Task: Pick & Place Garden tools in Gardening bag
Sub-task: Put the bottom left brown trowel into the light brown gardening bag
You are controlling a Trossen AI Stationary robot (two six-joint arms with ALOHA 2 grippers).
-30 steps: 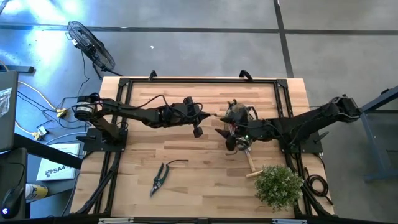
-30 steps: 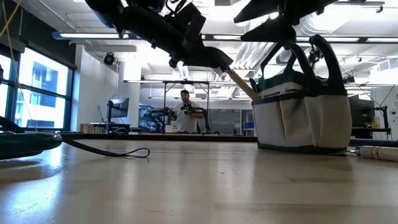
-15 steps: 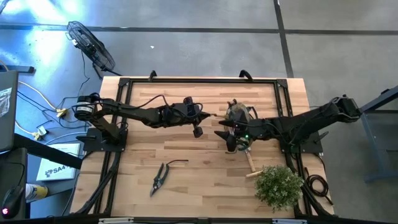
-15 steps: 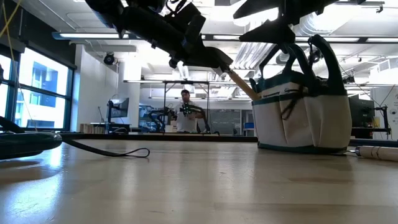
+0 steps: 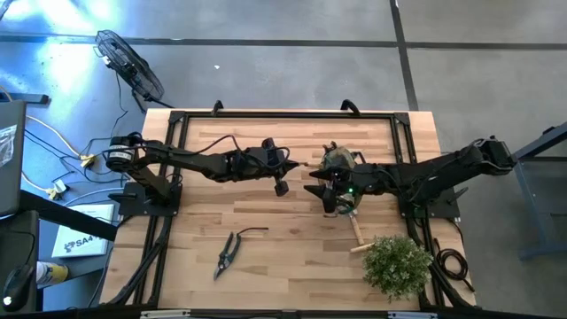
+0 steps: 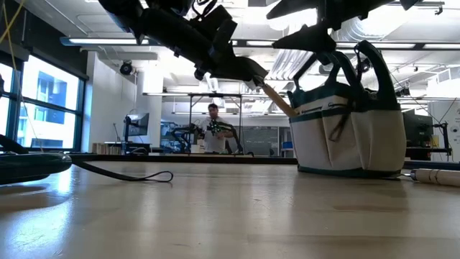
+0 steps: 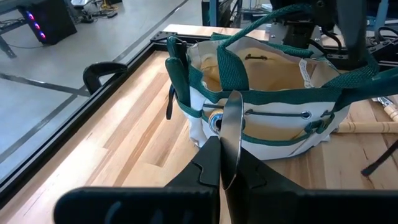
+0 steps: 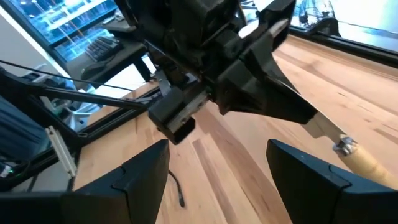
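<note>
My left gripper (image 5: 285, 168) hangs over the table's middle, shut on a trowel (image 6: 269, 90) whose pale wooden handle (image 5: 306, 165) points at the gardening bag (image 5: 341, 162). The bag stands upright on its base, with a dark tool handle (image 7: 176, 68) stuck in a side pocket. My right gripper (image 5: 326, 197) hovers open beside the bag's near side, nothing between its fingers. Dark pruning shears (image 5: 229, 252) lie flat toward the near left. A second wooden handle (image 5: 357, 232) lies on the table near the bag. My left gripper pinches the trowel's metal blade (image 7: 233, 127) between its two fingers, coming level from the table's left. The blade stands on edge. The trowel is lifted clear of the table, and its handle (image 6: 277, 98) slants down to the bag's rim; whether it touches the rim I cannot tell.
A bushy green plant (image 5: 396, 264) stands at the near right corner. A black frame (image 5: 283, 115) runs around the table's far edge and sides. Bare wood lies between the shears and the plant. A person (image 6: 213, 129) stands far off in the room.
My right gripper has rolled about its own pointing line and swung a little toward the near edge, staying open. My left gripper and the trowel have kept still.
</note>
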